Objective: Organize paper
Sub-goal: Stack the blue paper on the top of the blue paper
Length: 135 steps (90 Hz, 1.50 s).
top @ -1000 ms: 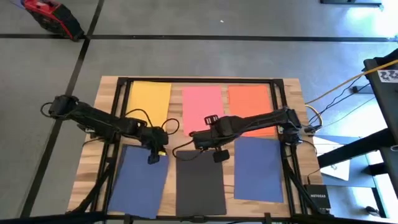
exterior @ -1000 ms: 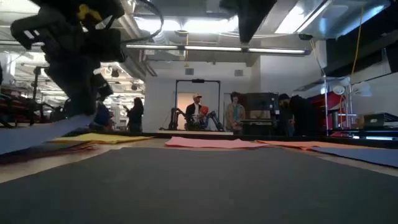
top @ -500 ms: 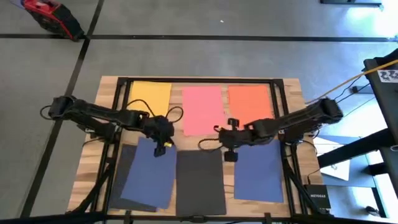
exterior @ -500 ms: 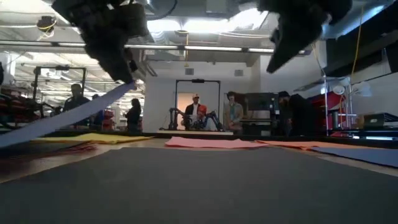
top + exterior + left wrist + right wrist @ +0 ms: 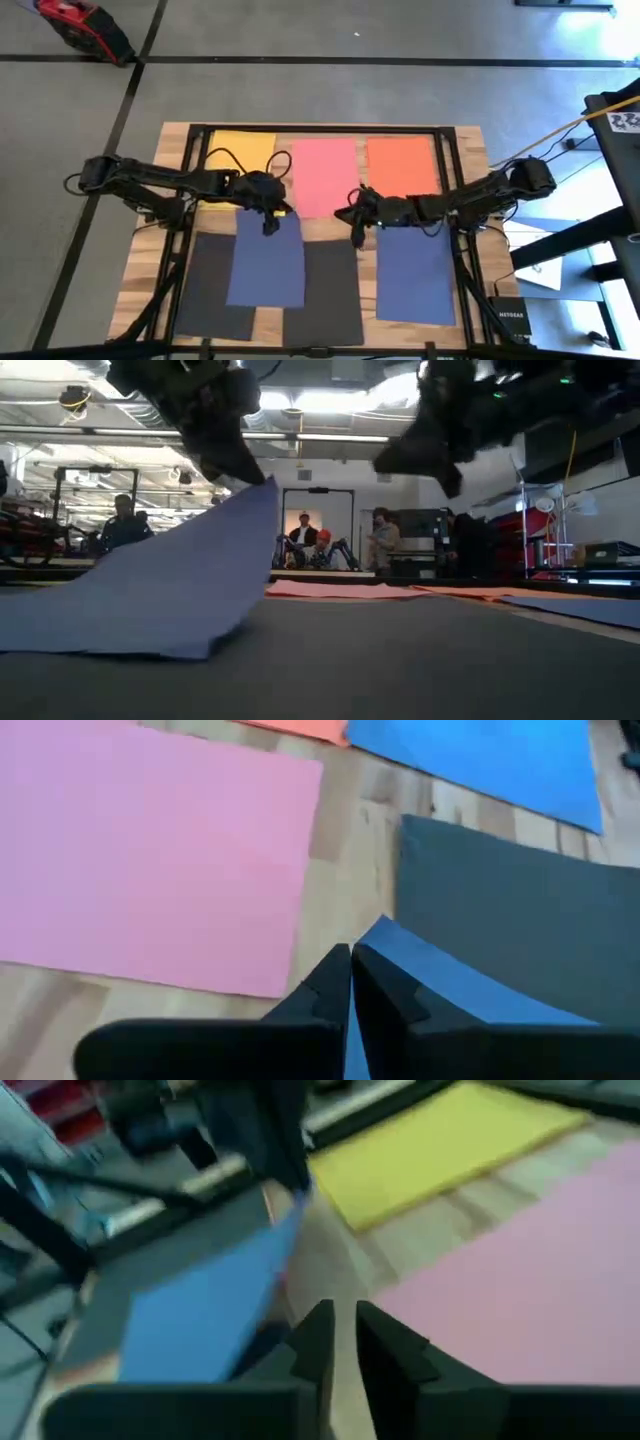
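Note:
My left gripper (image 5: 268, 218) is shut on a dark blue sheet of paper (image 5: 267, 265), a little left of the table's middle. That sheet overlaps two black sheets, one at near left (image 5: 210, 290) and one at near centre (image 5: 330, 295). A second blue sheet (image 5: 415, 272) lies flat at near right. Along the far side lie yellow (image 5: 240, 152), pink (image 5: 325, 175) and orange (image 5: 403, 165) sheets. My right gripper (image 5: 355, 222) hovers at the pink sheet's near edge, open by a narrow gap (image 5: 345, 1330), with nothing between its fingers. My left gripper pinches the blue sheet's far edge (image 5: 385, 935) between its two fingers, coming from above and slanting toward the near side. That edge is lifted off the table (image 5: 262, 490). The sheet slopes down from it, and its near part (image 5: 150, 640) rests on the black sheets.
A dark metal frame (image 5: 320, 129) runs round the tabletop's far edge and sides. Cables trail from both arms over the sheets. Bare wood (image 5: 285, 165) shows between the far sheets. People and equipment stand in the room beyond the table.
My left gripper has moved toward the table's right and far edges, dragging the blue sheet with it. The sheet has slid off the left black sheet and now lies across both black sheets. My right gripper has drawn back toward the far edge.

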Each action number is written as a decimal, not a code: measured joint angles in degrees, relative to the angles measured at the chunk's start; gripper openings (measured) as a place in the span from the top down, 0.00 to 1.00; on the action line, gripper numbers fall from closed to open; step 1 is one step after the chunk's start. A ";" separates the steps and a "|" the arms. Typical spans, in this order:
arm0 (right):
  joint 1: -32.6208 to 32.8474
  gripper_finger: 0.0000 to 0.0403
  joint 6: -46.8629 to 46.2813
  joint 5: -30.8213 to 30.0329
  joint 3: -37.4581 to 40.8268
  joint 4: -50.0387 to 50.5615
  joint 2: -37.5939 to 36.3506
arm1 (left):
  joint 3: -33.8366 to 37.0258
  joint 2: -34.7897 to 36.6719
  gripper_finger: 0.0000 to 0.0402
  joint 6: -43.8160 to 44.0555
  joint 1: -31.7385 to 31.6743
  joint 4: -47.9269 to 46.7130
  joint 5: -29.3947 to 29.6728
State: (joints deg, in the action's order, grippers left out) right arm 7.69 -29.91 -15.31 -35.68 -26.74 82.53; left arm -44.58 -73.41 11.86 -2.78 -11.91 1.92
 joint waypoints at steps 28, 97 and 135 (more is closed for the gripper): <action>-5.24 0.78 0.46 5.33 -12.46 1.29 12.78 | 0.00 -1.46 1.00 -2.00 -1.59 6.15 1.75; -8.89 0.97 1.75 7.75 -17.84 2.13 21.98 | 0.00 -1.44 1.00 -3.35 -2.08 7.73 1.92; -9.55 0.65 -2.03 9.57 -17.99 10.43 24.27 | 0.02 -1.44 1.00 -2.25 -2.08 4.00 1.91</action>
State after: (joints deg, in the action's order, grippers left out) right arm -1.86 -31.93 -5.74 -53.67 -16.30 106.79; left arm -44.56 -74.85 9.61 -4.86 -7.91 3.82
